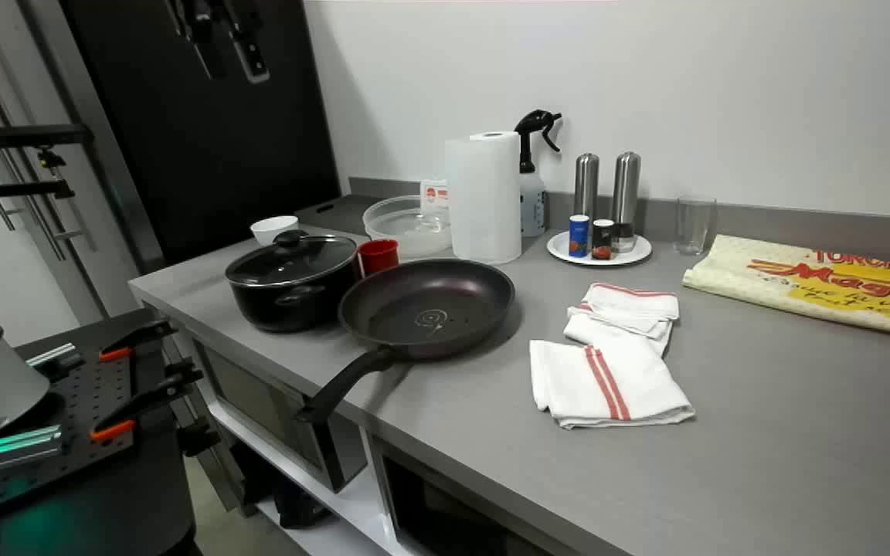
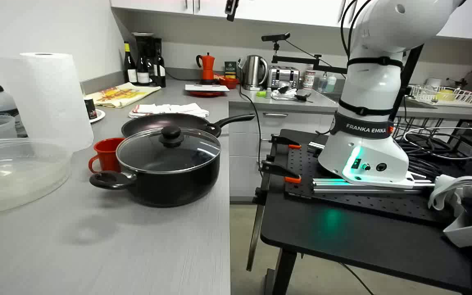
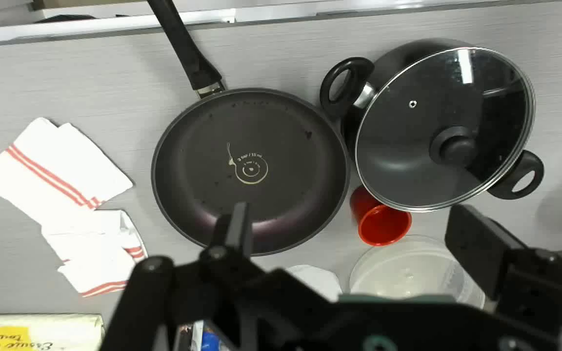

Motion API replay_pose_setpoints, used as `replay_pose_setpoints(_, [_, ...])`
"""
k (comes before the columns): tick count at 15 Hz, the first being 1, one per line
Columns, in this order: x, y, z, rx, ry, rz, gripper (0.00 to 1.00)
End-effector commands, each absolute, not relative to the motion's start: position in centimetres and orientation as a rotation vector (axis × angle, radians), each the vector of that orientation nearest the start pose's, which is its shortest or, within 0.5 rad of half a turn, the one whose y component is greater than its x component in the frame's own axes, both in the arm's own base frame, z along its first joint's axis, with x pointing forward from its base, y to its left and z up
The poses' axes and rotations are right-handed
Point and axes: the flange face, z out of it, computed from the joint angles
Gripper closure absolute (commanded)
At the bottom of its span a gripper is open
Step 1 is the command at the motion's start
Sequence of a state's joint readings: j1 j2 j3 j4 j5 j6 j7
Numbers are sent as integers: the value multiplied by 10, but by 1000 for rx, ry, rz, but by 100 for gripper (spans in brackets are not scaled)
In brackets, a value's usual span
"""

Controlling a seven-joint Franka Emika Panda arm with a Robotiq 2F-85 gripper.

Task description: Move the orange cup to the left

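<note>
The orange cup, a small red-orange cup with a handle, stands upright on the grey counter in both exterior views (image 1: 378, 255) (image 2: 110, 154). It also shows in the wrist view (image 3: 385, 225), its side toward the pot partly covered by the pot's lid rim. It sits close beside the black pot (image 1: 290, 297), near the pan and the clear bowl. My gripper (image 3: 351, 222) is open and empty. It is high above the counter; its fingertips show at the top of an exterior view (image 1: 235, 71), and one finger shows in an exterior view (image 2: 231, 9). The cup appears between the fingers in the wrist view.
A black frying pan (image 3: 251, 170) lies against the pot, its handle over the counter edge. A clear bowl (image 3: 403, 273) and paper-towel roll (image 1: 487, 201) stand behind the cup. A spray bottle (image 1: 532, 202), plate with shakers (image 1: 599, 261), folded towels (image 1: 607, 378) and white bowl (image 1: 273, 228) are around.
</note>
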State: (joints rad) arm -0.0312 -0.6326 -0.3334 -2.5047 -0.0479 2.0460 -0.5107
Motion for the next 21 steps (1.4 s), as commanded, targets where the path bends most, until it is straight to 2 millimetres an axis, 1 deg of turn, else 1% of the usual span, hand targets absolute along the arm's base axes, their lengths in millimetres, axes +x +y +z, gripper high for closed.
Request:
replay_pose_setpoints(1, [353, -147, 498, -3031, -322, -299, 0])
replay_pose_setpoints(17, [353, -147, 499, -3031, -321, -300, 0])
replay_pose_setpoints(19, [368, -145, 492, -3041, -302, -285, 0])
replay_pose_setpoints(21, [389, -136, 485, -3057, -321, -273, 0])
